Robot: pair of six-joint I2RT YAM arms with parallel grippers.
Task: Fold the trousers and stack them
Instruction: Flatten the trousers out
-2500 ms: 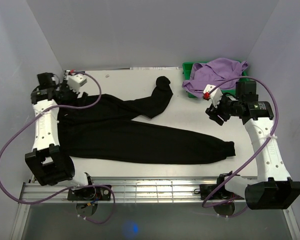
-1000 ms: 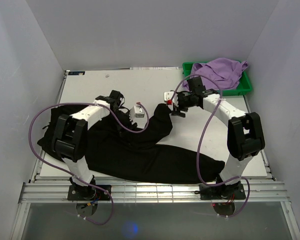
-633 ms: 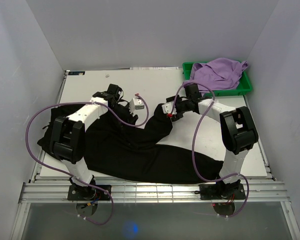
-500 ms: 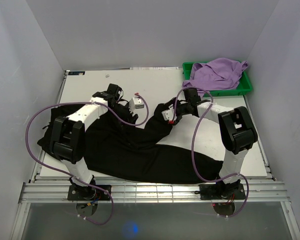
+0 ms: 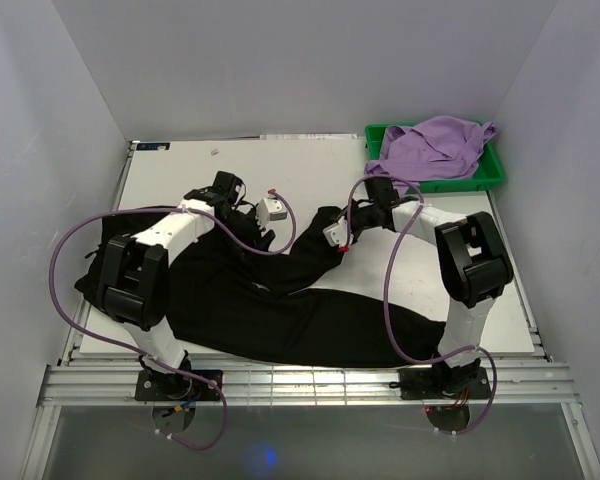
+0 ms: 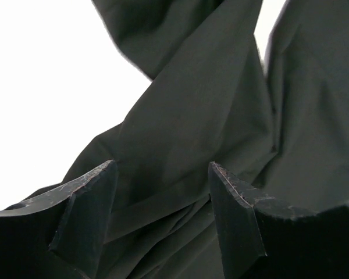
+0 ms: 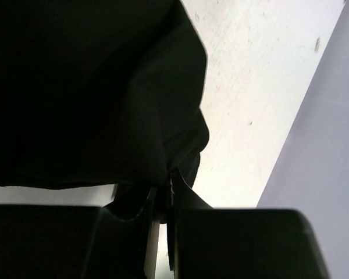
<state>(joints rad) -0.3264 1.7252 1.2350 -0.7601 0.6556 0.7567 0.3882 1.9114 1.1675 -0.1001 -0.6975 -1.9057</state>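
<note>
On the white surface (image 5: 170,170), we see the black trousers (image 5: 280,310) spread over the near half, with one leg bent up toward the middle. The right fingers (image 7: 186,203) are pinched closed on fabric at the end of that bent leg. The left fingers (image 6: 87,209) stand apart, open, just above crumpled trouser fabric, gripping nothing. At far right, a purple garment (image 5: 435,145) lies heaped in a green tray (image 5: 495,178).
</note>
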